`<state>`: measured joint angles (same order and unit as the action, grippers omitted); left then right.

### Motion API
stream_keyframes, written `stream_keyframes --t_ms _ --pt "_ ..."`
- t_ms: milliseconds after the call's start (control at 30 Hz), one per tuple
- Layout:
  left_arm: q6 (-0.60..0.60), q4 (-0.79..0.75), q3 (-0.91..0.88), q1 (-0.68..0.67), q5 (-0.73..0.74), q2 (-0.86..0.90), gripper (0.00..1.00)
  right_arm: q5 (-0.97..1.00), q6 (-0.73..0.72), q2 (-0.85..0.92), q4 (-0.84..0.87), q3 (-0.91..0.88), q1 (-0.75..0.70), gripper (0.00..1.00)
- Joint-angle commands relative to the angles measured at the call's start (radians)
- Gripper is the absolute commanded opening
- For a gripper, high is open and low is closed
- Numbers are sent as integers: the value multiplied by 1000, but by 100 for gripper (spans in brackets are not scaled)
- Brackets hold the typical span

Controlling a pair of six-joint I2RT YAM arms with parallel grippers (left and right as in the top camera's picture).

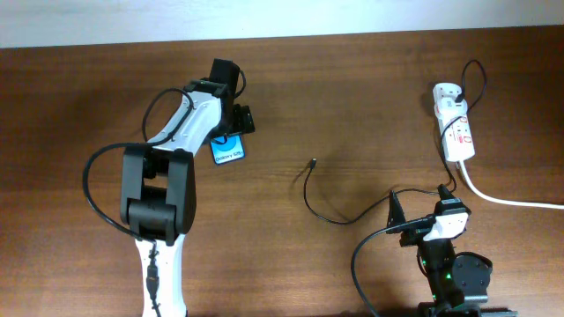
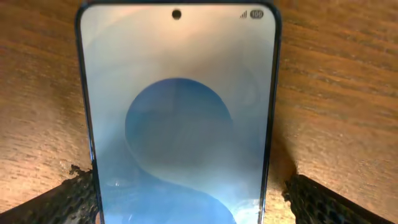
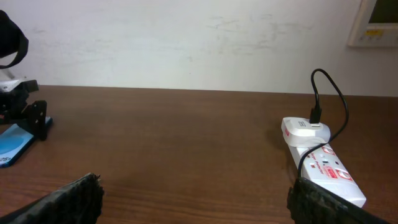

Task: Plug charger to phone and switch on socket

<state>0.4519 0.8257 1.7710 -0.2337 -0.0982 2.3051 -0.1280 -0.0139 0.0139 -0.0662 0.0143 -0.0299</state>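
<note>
The phone [image 1: 227,150] lies flat on the wooden table, blue screen up. In the left wrist view the phone [image 2: 177,112] fills the frame. My left gripper [image 1: 231,125] is open over the phone's middle, one finger [image 2: 68,199] on each side, not closed on it. The charger [image 1: 310,189], a thin black cable, has its free tip at mid-table and loops back to the white plug block on the socket [image 1: 456,128]. My right gripper [image 1: 419,204] is open and holds nothing [image 3: 196,200]. The socket [image 3: 323,165] lies ahead to its right, and the cable [image 3: 329,93] arches above it.
A thick white cord [image 1: 507,201] runs from the socket off the right edge. A pale wall [image 3: 186,37] stands behind the table's far edge. Bare wood lies between the phone and the socket. The left arm's black cable [image 1: 97,189] loops beside that arm.
</note>
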Motion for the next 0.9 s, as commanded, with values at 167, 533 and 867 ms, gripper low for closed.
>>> stream_keyframes --t_ms 167,533,867 --pt "-13 -18 -69 8 65 142 99 5 6 -9 0 -9 -3 98" --pt "-21 -48 -69 8 25 142 99 5 6 -9 0 -9 -3 98" --pt "-57 -2 -69 20 5 142 99 6 6 -9 0 -9 -3 98"
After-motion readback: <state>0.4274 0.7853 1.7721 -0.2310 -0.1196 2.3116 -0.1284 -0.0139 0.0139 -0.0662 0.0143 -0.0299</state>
